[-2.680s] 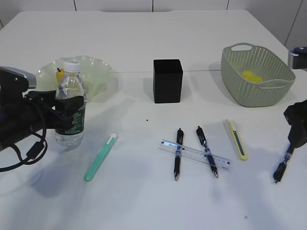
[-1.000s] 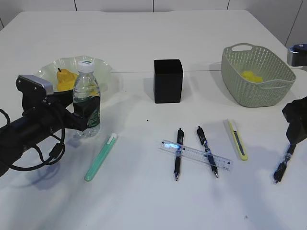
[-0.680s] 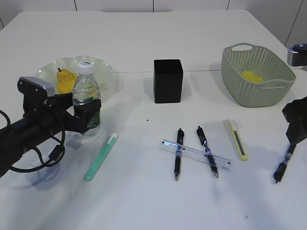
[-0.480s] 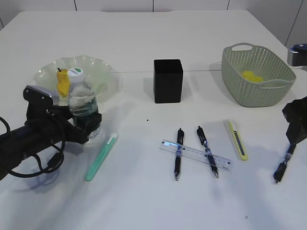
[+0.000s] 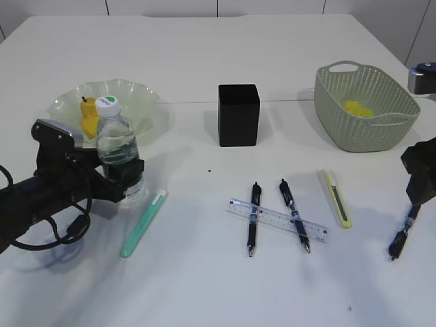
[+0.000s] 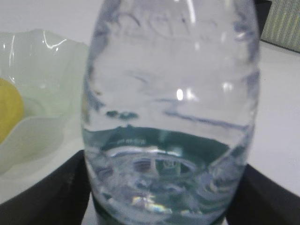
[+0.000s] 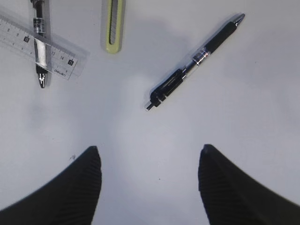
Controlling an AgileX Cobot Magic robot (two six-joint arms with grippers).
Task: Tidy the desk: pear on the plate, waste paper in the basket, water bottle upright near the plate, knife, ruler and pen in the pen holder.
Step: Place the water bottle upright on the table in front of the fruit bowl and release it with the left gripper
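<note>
The clear water bottle (image 5: 117,146) with a white cap is next to the plate, leaning slightly to the left. My left gripper (image 5: 127,180) is shut on its lower part; in the left wrist view the bottle (image 6: 171,103) fills the frame between the black fingers (image 6: 164,201). The yellow pear (image 5: 88,113) lies on the pale green plate (image 5: 129,92). The black pen holder (image 5: 238,114) stands mid-table. A clear ruler (image 5: 276,219) lies across two black pens (image 5: 253,218). A yellow-green knife (image 5: 336,197) lies to their right. My right gripper (image 7: 150,164) is open and empty above a third pen (image 7: 194,61).
A green woven basket (image 5: 381,126) at the back right holds yellow paper (image 5: 354,107). A teal pen-like item (image 5: 143,223) lies just right of the bottle. The right wrist view also shows the ruler (image 7: 61,56) and knife (image 7: 113,23).
The left gripper carried the bottle right and back toward the plate and lowered it; the bottle now leans a little. The right arm has not moved.
</note>
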